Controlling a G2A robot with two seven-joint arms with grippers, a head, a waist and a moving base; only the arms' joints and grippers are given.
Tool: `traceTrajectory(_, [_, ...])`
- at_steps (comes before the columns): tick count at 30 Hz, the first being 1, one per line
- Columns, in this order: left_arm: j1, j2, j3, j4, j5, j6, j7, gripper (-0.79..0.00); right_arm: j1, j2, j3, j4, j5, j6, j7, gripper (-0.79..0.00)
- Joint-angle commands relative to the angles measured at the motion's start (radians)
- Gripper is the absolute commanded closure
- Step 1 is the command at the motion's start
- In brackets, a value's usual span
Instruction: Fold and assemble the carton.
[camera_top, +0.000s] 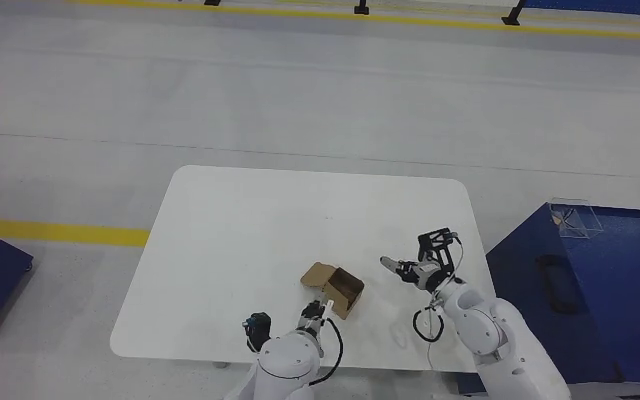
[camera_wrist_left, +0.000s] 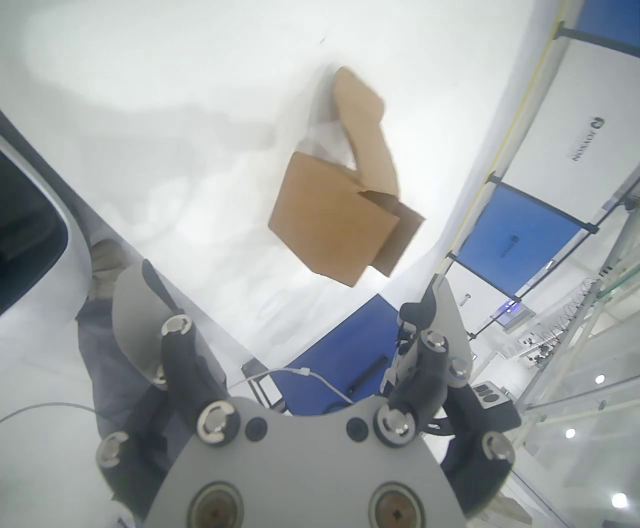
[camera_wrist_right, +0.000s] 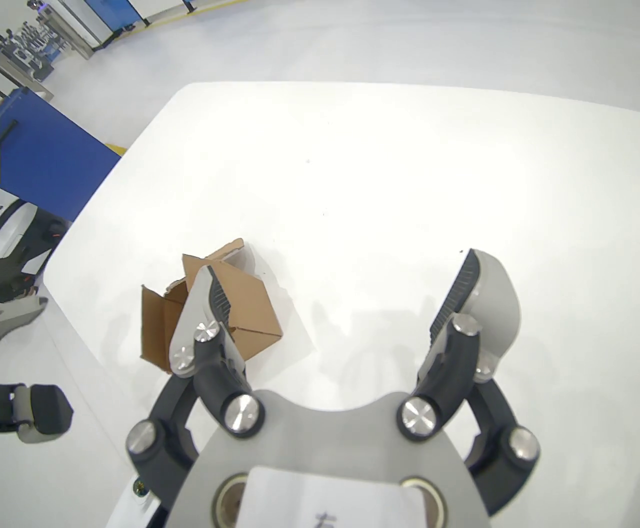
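My left gripper (camera_wrist_left: 292, 305) sits nearest, at the near edge of the bench (camera_top: 300, 220), jaws released and holding nothing. Just beyond lies the carton (camera_wrist_left: 335, 235), half-formed, one flap standing loose. Off to its side hangs the right gripper (camera_wrist_right: 345, 290), jaws spread wide too. I judge the cardboard light, stiff across panels and apt to skid, so I'd pinch a wall edge. The far flaps may be unfolded.

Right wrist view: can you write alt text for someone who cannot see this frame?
The right gripper hangs open over a white rounded-corner table, its two grey, black-padded fingers spread wide. A small brown cardboard carton, partly folded with flaps standing open, lies on the table near its edge, partly behind one finger.
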Motion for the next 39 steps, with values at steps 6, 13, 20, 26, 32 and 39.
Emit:
traceTrajectory(6, [-0.105,-0.055,0.073,0.184,0.043,-0.001,0.004,-0.785,0.071,-0.018,-0.102,0.082,-0.046,0.016,-0.015,-0.785])
traceTrajectory(13, [-0.144,-0.111,0.070,0.295,0.055,-0.001,0.004,-0.785,0.099,-0.032,-0.173,0.110,-0.103,0.021,-0.021,-0.785])
traceTrajectory(20, [-0.133,-0.152,0.056,0.322,0.086,-0.001,0.004,-0.785,0.123,-0.044,-0.229,0.138,-0.145,0.024,-0.015,-0.785])
traceTrajectory(26, [-0.128,-0.179,0.034,0.363,0.119,-0.001,0.004,-0.785,0.146,-0.054,-0.269,0.171,-0.179,0.030,-0.003,-0.785])
traceTrajectory(32, [-0.139,-0.209,0.028,0.407,0.134,-0.001,0.004,-0.785,0.162,-0.062,-0.280,0.187,-0.186,0.033,-0.012,-0.785])
traceTrajectory(39, [-0.171,-0.230,0.016,0.455,0.127,-0.001,0.004,-0.785,0.155,-0.061,-0.258,0.177,-0.181,0.029,-0.018,-0.785])
